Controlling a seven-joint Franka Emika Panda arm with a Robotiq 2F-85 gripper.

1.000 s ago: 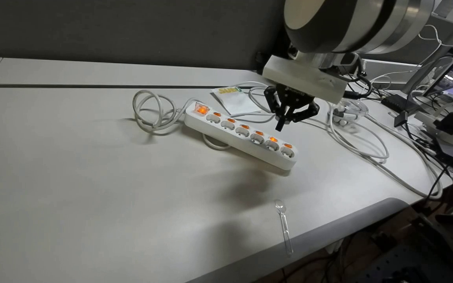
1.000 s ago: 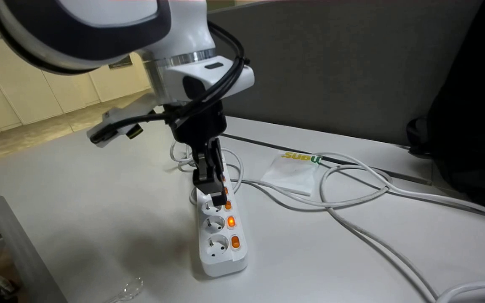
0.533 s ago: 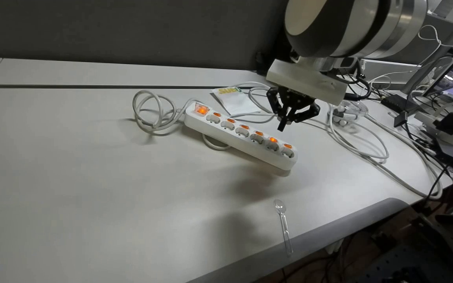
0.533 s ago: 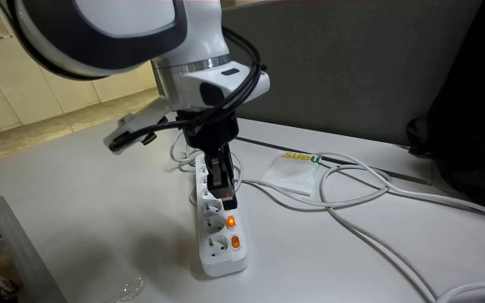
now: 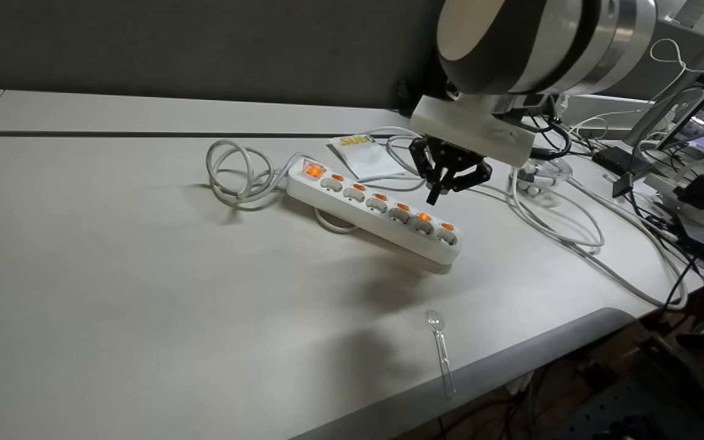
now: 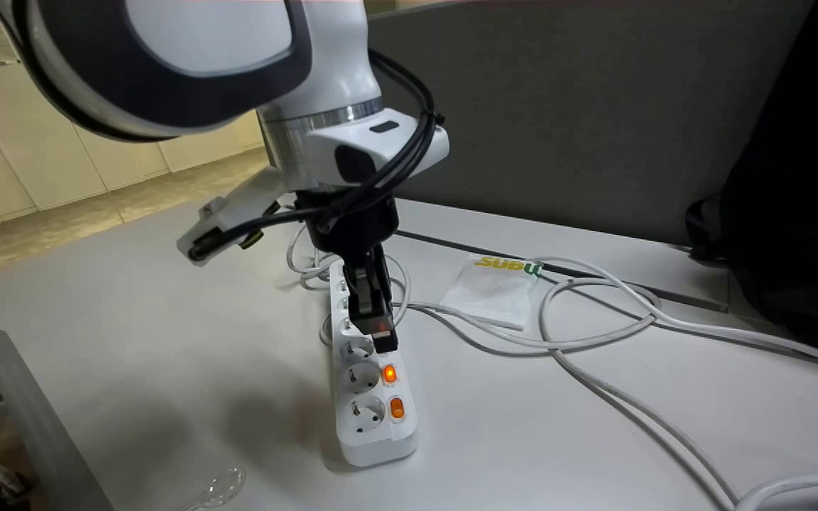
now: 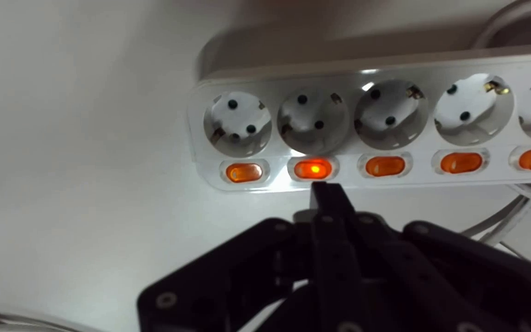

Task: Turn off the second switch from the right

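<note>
Wrist view: pincer (image 7: 327, 191) closed, btm ctr of frame; lit 2nd switch (image 7: 313, 169) approx. mid-frame, just above pincer's tip, slight gap. Both ext. views: 2nd switch just below tip.

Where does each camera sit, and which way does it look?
Exterior view: above the table, facing down toward a partition; arm and jaws upper right.
Exterior view: beyond the cordless end of the power strip, looking along it; arm and jaws partly hide it.
Wrist view: on the arm, looking down at the lit switch; jaws at bottom.
Both exterior views share the power strip, spoon and packet.
</note>
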